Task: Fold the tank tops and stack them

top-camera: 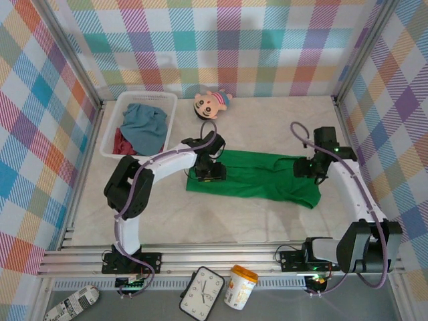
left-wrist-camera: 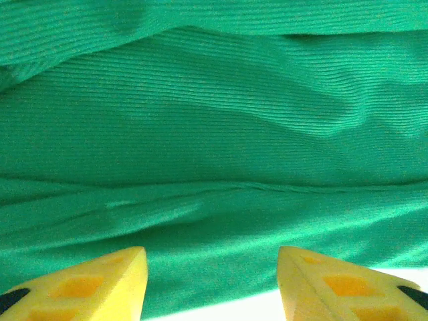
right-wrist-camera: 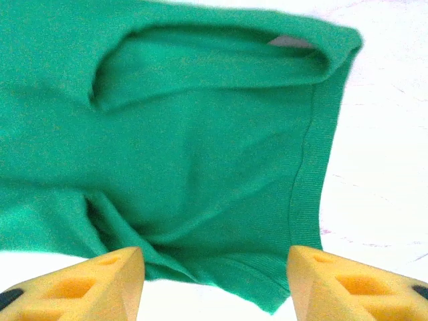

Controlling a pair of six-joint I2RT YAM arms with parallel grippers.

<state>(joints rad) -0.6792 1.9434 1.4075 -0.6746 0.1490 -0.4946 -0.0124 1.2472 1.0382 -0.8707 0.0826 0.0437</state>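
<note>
Yellow fingers (left-wrist-camera: 107,284) of the left gripper (left-wrist-camera: 210,267) stood well apart at the bottom of the left wrist view, with nothing clamped between them. Ribbed green cloth lay beyond them and a sliver of pale table showed under the tips. In the right wrist view the right gripper (right-wrist-camera: 215,267) was spread about as wide, its jaws also empty. They sat over the lower edge of the green tank top (right-wrist-camera: 200,154), whose armhole gaped near the top of that frame and whose stitched edge ran down the right side against the white table.

In the overhead view the left gripper (top-camera: 208,172) sat on the left end of the green tank top (top-camera: 261,175), and the right gripper (top-camera: 309,167) was at its right end. The garment lay in a long, creased band across the middle of the table (top-camera: 267,120), its lower right corner trailing toward the bottom of the frame.

At the upper left stood a white mesh basket (top-camera: 107,144), holding the blue-grey tank top (top-camera: 144,124) heaped above the dark red tank top (top-camera: 120,142). Just to the right of the basket, near the back wall, lay a big-headed doll (top-camera: 212,101). Along the bottom edge, below the arm bases, were a clock (top-camera: 202,292) and an orange-lidded cup (top-camera: 241,285) side by side.
</note>
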